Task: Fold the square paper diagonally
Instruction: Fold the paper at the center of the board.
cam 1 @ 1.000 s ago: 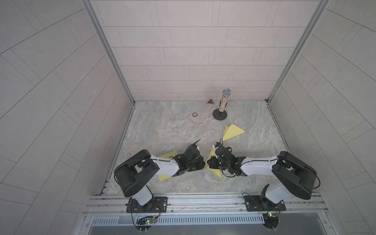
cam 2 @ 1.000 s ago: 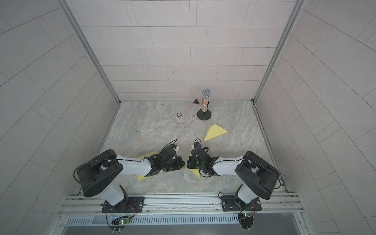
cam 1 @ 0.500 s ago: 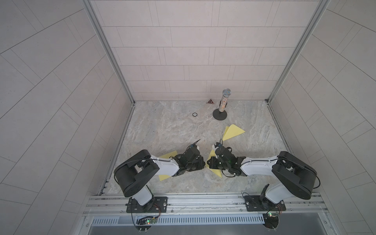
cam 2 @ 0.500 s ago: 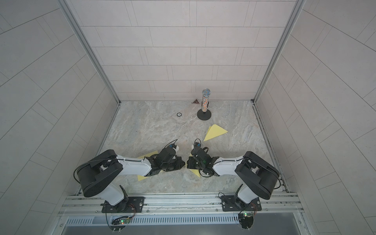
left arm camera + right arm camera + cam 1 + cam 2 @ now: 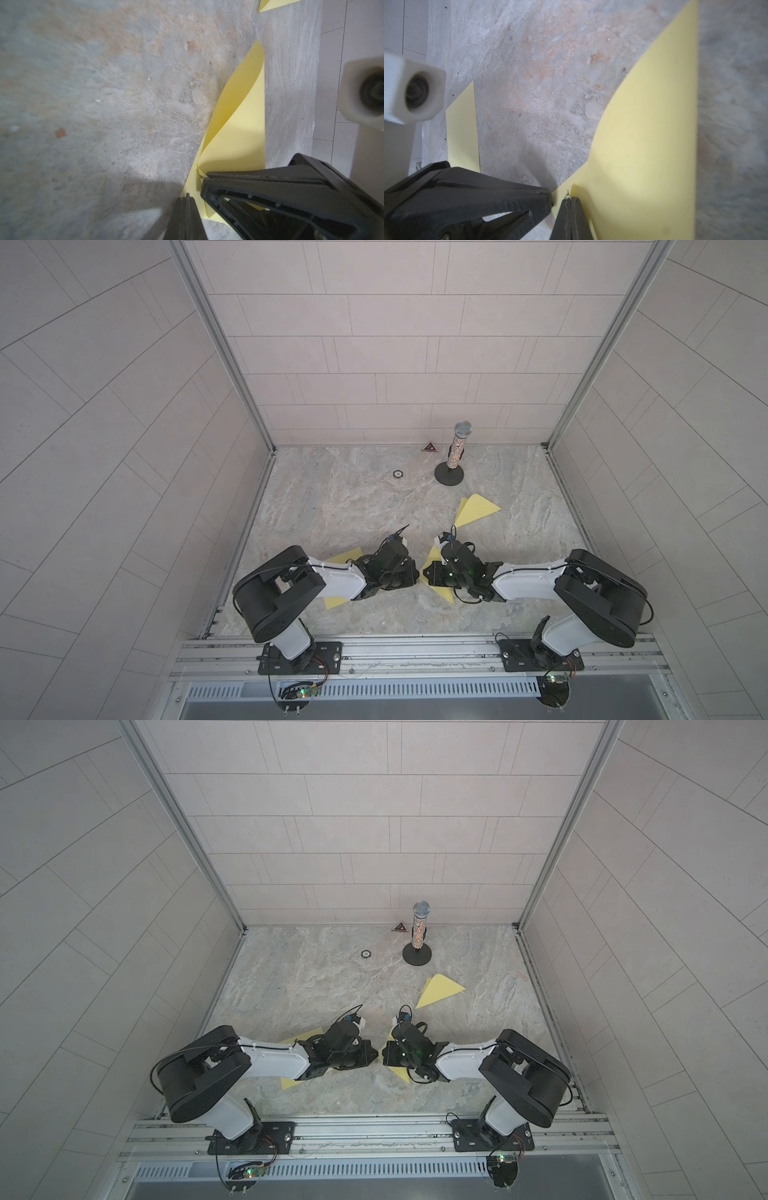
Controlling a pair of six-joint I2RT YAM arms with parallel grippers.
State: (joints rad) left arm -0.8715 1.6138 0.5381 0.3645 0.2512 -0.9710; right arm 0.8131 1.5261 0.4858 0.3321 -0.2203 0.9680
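Fingertips (image 5: 214,185) of my left gripper (image 5: 197,192) and right gripper (image 5: 559,198) pinch same square paper (image 5: 643,135), near its left corner. Risk: opposed pulls tear sheet, or slip skews layers off diagonal.

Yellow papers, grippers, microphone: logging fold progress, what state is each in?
middle paper: pinched by both grippers, flap lifted and curled
far paper: folded into a triangle, lying free
paper under left arm: flat, partly hidden
left gripper: shut on middle paper
right gripper: shut on middle paper
microphone: upright on its stand
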